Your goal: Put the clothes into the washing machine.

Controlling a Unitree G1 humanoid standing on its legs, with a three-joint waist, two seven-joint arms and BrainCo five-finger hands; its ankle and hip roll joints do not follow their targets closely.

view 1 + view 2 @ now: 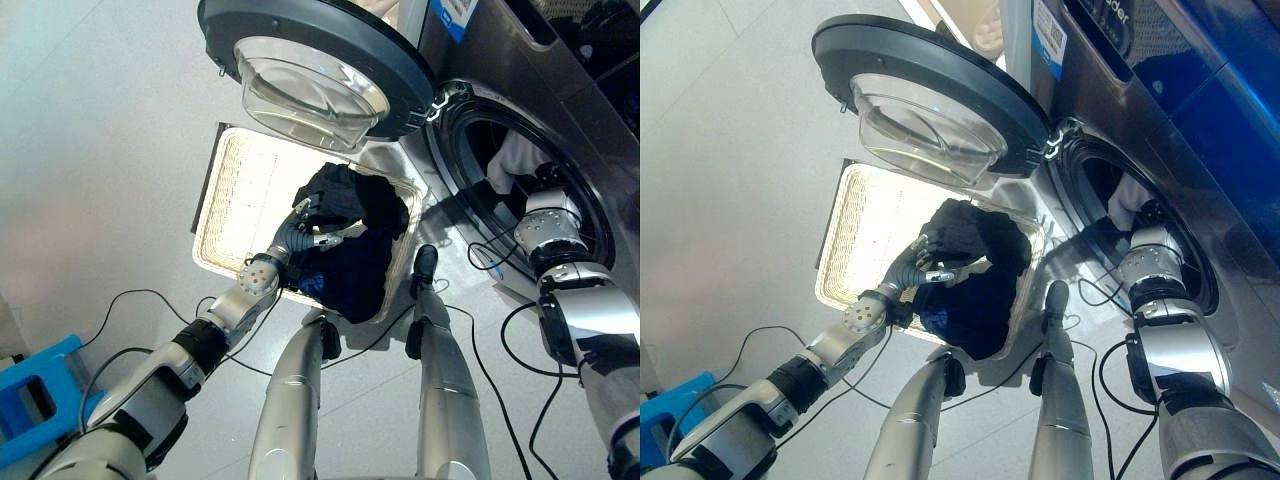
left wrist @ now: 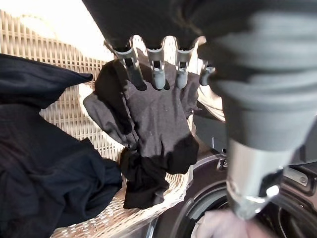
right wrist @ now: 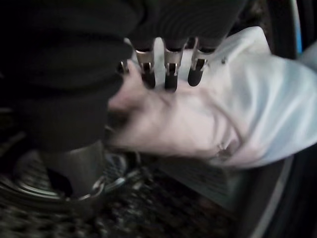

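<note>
A wicker laundry basket stands on the floor in front of the washing machine. Dark clothes are heaped at its end nearest the machine. My left hand is in the basket with its fingers spread over a dark grey garment. A navy piece lies beside it. My right arm reaches into the drum opening. There my right hand is open against a white garment, which also shows inside the drum.
The machine's round glass door stands swung open over the far end of the basket. A blue plastic stool sits on the light grey floor at the lower left.
</note>
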